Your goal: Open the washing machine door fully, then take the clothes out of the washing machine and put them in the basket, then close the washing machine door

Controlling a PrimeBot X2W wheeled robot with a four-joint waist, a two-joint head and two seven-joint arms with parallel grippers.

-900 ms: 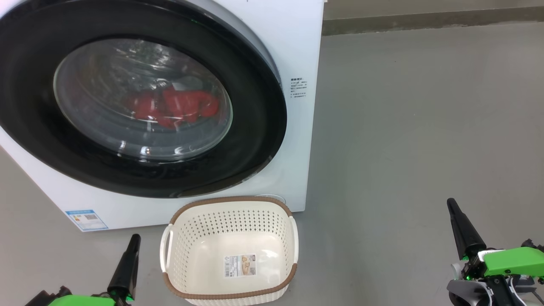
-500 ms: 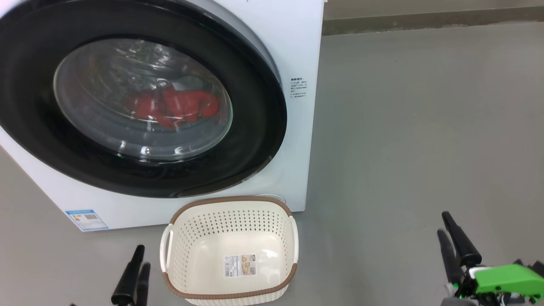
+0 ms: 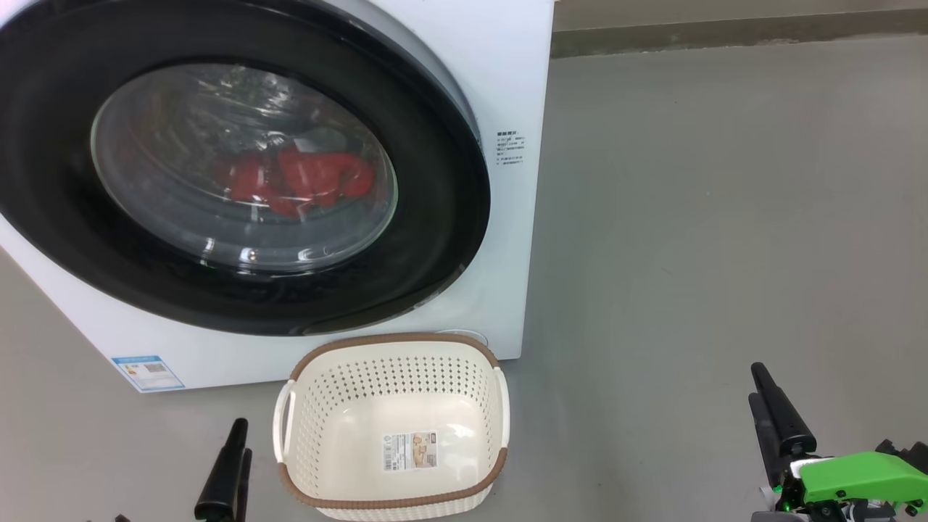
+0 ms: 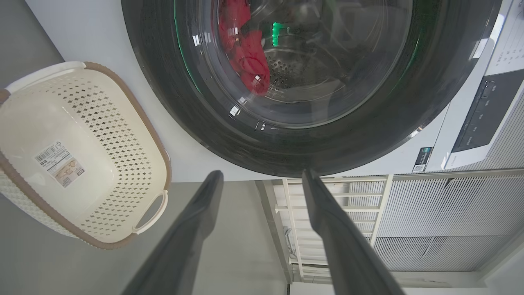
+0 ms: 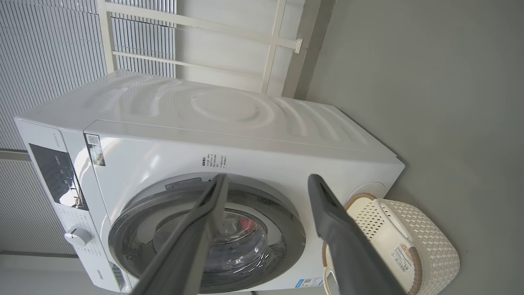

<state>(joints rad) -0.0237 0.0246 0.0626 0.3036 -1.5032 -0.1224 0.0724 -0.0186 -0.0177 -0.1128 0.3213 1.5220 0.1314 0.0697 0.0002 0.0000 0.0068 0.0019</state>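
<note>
The white washing machine (image 3: 522, 87) stands at the left, and its black-rimmed door (image 3: 435, 217) stands slightly ajar. Behind the glass, red clothes (image 3: 304, 177) rest in the drum. On the floor just in front sits the cream basket (image 3: 333, 406), with only a paper label inside. My left gripper (image 3: 241, 438) hangs low to the basket's left, open and holding nothing. At the lower right my right gripper (image 3: 756, 383) is open too. In the left wrist view the left gripper (image 4: 262, 174) points at the door's lower rim (image 4: 286, 151). The right gripper (image 5: 268, 178) faces the machine (image 5: 229, 114) from farther off.
Bare grey floor stretches to the right of the machine up to a wall base (image 3: 725, 32). A blue sticker (image 3: 147, 371) marks the machine's lower corner. The dark control panel (image 4: 483, 110) sits on the front of the machine. White railing and slatted panels (image 4: 348, 196) stand behind the machine.
Both grippers have sunk lower in the head view and opened so that both fingers of each show. The machine, clothes and basket have stayed put.
</note>
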